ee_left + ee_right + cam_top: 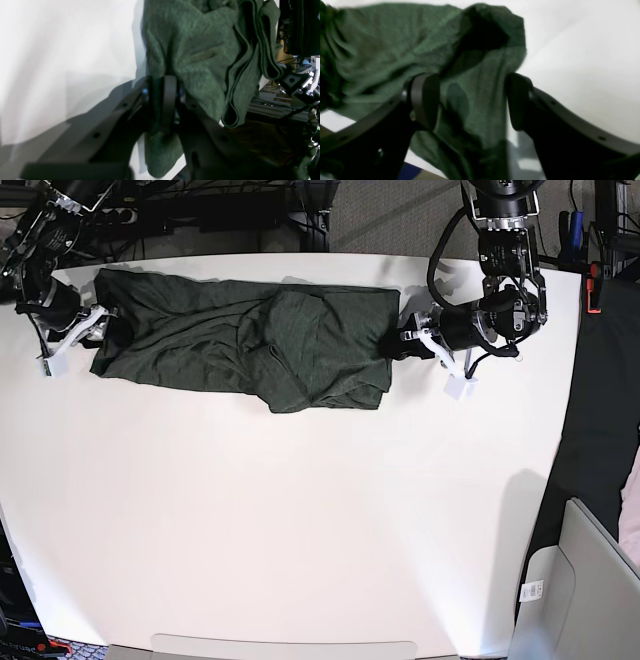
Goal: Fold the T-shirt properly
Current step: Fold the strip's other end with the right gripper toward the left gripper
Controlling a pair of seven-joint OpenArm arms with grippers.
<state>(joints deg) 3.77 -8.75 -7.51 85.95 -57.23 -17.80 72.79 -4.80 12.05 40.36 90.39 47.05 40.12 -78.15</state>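
Lying stretched across the far side of the white table [300, 510], the dark olive-green long-sleeved knit shirt [240, 335] formed a long band, with a bunched, partly folded mass near its middle. The left gripper [163, 100], at the shirt's end on the base view's right, was clenched on a pinch of the fabric. The right gripper [472, 100], at the opposite end, stood wide apart, cloth lying loose between its black fingers [425, 97] and not gripped. Judged from this, the step was a fold across the length; doing it well would call for even tension, both corners caught cleanly, and the middle bunch smoothed first.
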